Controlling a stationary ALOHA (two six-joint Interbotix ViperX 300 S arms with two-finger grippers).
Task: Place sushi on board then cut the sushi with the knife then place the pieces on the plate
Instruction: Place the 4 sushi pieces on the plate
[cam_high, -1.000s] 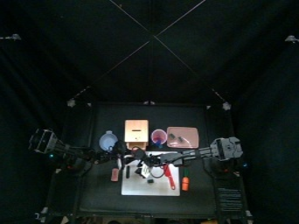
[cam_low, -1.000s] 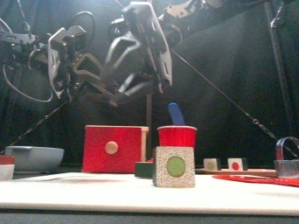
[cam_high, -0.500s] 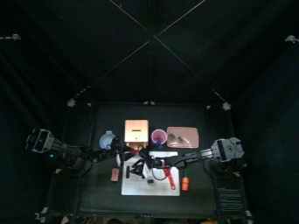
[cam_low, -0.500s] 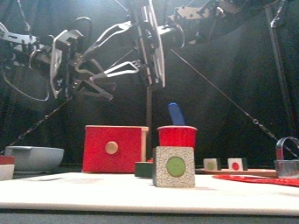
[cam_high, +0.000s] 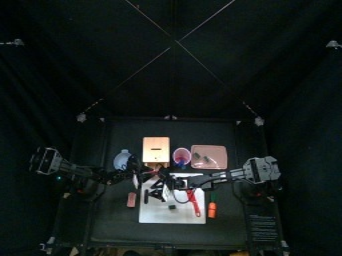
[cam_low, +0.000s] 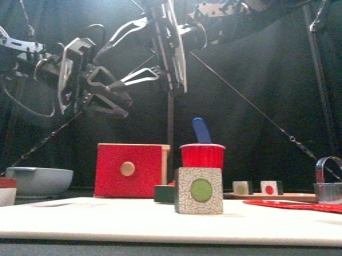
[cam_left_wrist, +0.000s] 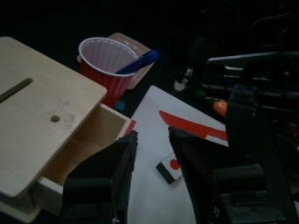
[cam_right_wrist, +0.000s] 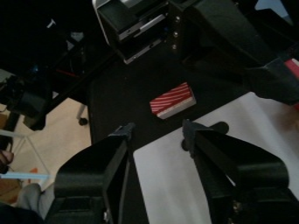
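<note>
Table (cam_high: 110, 210) front centre holds the white board (cam_high: 187, 214), which is the work area. Behind it from left to right sit the bowl (cam_low: 36, 180), the wooden box (cam_low: 131, 172), the red cup (cam_low: 203, 157) with the blue knife (cam_low: 202, 129) standing in it, and the pink tray (cam_high: 210, 156).

Both arms hang high over the board, well clear of it. The left gripper (cam_left_wrist: 152, 136) has its jaws spread and nothing between them. The right gripper (cam_right_wrist: 153, 127) is the same, also spread and empty.

The sushi (cam_low: 199, 190) stands on the board near its front edge, below both grippers. Its round green-centred face points at the front camera, but I judge its long axis runs left to right and a cut would go across it, front to back. A small loose piece (cam_left_wrist: 170, 171) also lies on the board, under the left wrist camera.

A flat red strip (cam_left_wrist: 193, 127) lies on the board close beside the right arm. I take it for the red knife but can't be sure.

I read the placing step as done and the cutting step as next, so a knife has to be picked up first. The right arm looks nearer the red strip, and the blue knife is further back in the cup. The top view doesn't show which gripper is closer to the sushi.

A red-striped toy (cam_right_wrist: 172, 99) lies off the board on the bare table. It isn't needed.
</note>
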